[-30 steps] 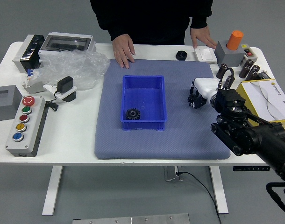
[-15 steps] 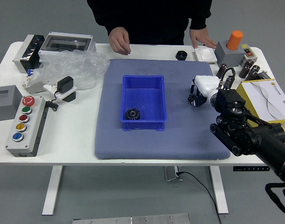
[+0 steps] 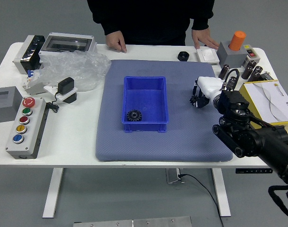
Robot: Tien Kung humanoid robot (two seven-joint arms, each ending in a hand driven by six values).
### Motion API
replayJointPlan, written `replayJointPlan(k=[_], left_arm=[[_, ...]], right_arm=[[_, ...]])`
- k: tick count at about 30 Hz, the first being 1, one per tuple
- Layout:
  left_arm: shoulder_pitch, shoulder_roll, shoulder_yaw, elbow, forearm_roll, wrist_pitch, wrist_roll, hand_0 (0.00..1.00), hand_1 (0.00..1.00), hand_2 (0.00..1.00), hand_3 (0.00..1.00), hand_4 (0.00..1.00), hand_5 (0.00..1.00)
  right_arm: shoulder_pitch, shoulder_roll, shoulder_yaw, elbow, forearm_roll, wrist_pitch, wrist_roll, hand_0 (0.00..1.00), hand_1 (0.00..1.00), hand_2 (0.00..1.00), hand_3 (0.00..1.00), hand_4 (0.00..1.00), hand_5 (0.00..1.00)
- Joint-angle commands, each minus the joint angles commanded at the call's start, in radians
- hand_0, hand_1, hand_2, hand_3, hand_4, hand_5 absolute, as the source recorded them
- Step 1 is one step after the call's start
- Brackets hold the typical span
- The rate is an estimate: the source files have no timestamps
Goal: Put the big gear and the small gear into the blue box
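Note:
One black toothed gear (image 3: 134, 115) lies in the blue box (image 3: 144, 126), in the corner near the front left. Whether it is the big or the small one, I cannot tell. My right hand (image 3: 209, 90), white and black, is low over the right part of the grey-blue mat, to the right of the box and apart from it. What its underside touches or holds is hidden. No second gear can be made out clearly. My left arm is out of view.
A person stands at the far side, one hand (image 3: 116, 40) at the table edge, the other (image 3: 205, 38) near a white item. A black round piece (image 3: 183, 56) lies behind the mat (image 3: 125, 153). Button panel (image 3: 28, 130) and plastic wrap (image 3: 78, 68) are left; a yellow-edged box (image 3: 271, 101) is right.
The person's hand on the picture's left has drawn back from the mat's far edge, up and to the left. My right hand has barely moved.

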Motion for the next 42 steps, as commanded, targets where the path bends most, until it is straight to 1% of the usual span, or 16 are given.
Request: replayJointPlan(k=[12,19,29,37,42], left_arm=[[0.001,0.004,0.001,0.0,-0.001,0.0,0.0,0.847,0.818,0.824,0.859,0.74,0.295],[0.001,0.006,0.001,0.0,-0.001,0.0,0.0,0.847,0.818,0.824,0.859,0.74,0.295],[0.001,0.009,0.0,0.0,-0.003,0.001,-0.001,0.847,0.818,0.824,0.859,0.739,0.293],[0.001,0.011,0.0,0.0,-0.005,0.001,-0.002,0.847,0.818,0.825,0.86,0.739,0.294],[0.001,0.012,-0.002,0.0,-0.004,0.002,-0.002,0.847,0.818,0.824,0.86,0.738,0.294]], right_arm=[[0.0,-0.024,0.019,0.049,-0.009,0.02,-0.026,0.442,0.366,0.372,0.395,0.722,0.05],[-0.002,-0.04,0.027,0.096,-0.021,0.03,-0.042,0.441,0.367,0.373,0.397,0.722,0.051],[-0.003,-0.061,0.034,0.199,-0.049,0.043,-0.07,0.444,0.37,0.375,0.401,0.729,0.048],[-0.001,-0.07,0.032,0.305,-0.069,0.049,-0.09,0.44,0.368,0.375,0.401,0.728,0.048],[0.002,-0.064,0.022,0.38,-0.077,0.056,-0.104,0.44,0.368,0.374,0.401,0.728,0.048]])
